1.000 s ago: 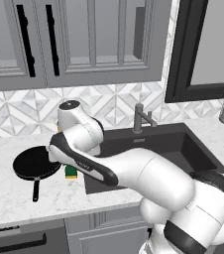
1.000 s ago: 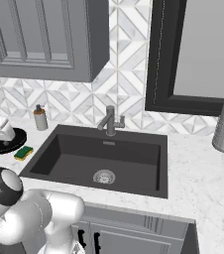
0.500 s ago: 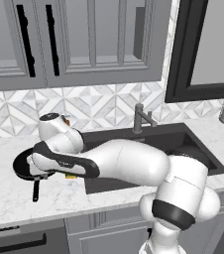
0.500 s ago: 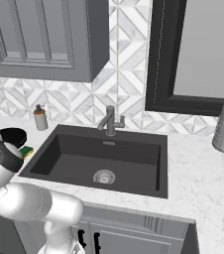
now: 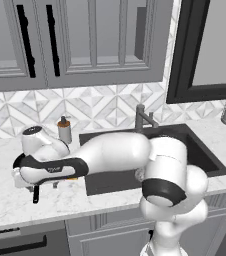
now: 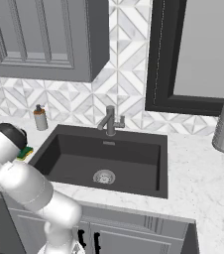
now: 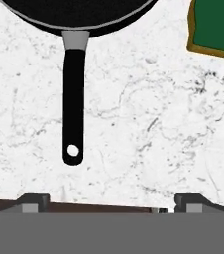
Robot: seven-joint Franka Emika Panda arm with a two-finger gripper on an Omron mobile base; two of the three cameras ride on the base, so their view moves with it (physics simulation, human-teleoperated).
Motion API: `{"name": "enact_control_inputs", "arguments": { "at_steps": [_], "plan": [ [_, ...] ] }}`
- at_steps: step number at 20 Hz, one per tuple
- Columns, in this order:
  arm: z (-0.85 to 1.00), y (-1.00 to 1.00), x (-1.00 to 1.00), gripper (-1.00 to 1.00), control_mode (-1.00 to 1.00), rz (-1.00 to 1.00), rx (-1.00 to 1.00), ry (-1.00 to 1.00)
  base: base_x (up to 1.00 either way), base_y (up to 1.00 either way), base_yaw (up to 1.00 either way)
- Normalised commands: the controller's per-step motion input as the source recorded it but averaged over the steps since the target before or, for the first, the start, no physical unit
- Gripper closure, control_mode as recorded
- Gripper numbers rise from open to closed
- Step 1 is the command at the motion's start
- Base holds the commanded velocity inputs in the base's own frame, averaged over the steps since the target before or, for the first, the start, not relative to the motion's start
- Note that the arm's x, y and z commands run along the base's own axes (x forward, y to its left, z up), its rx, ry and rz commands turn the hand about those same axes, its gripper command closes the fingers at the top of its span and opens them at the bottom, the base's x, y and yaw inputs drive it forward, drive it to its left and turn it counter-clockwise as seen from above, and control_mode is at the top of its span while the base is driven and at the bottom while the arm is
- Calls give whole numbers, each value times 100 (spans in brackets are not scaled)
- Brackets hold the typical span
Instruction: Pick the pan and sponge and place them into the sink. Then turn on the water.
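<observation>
- black pan (image 7: 79,12) resting on the white marble counter (image 7: 148,144), left of the sink (image 6: 104,158) and near the counter's front edge; in the hand view cut off by the top edge, with the rim showing as a dark arc.
- thin straight handle (image 7: 73,106) running from that rim down toward the gripper (image 7: 111,201), long axis pointing almost straight at the hand, hanging hole at the near end.
- handle lying off to the left of the midline between the two fingertips (image 7: 32,202), closer to the left tip than the right; a short sideways shift likely needed before any closing (a judgement, not a thing seen).
- jaws spread wide, nothing between them, nothing touched; bare marble under the gap.
- green-topped sponge (image 7: 215,27) with a yellow underside at the upper right of the hand view, just beside the pan but apart from it, well off to the right of the handle.
- from the left base view, arm bent low over the counter's left stretch, hiding most of the pan; handle end (image 5: 35,195) poking out beneath the forearm toward the front edge.
- from the right base view, a sliver of sponge (image 6: 26,152) peeking past the arm, just beside the sink's left rim.
- sink basin dark and dry-looking, nothing in it but the round drain (image 6: 104,176); no stream at the faucet (image 6: 110,120).
- count: one pan, one sponge, one sink, one faucet, one soap dispenser (image 5: 64,130) near the backsplash.
</observation>
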Motion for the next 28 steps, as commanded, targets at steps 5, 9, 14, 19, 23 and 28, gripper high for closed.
{"name": "enact_control_inputs", "arguments": {
  "at_steps": [5,9,14,19,23,28],
  "plan": [
    [-13,37,3,-100,-100,0,-6,0,0,0,0],
    [-11,23,22,-100,-100,0,-3,0,0,0,0],
    [-22,6,37,-100,-100,0,-2,0,0,0,0],
    [-38,0,16,-100,-100,0,0,0,0,0,0],
    [-44,0,12,-100,-100,0,0,0,0,0,0],
    [-58,-9,2,-100,-100,0,0,-5,0,0,0]
  ]
}}
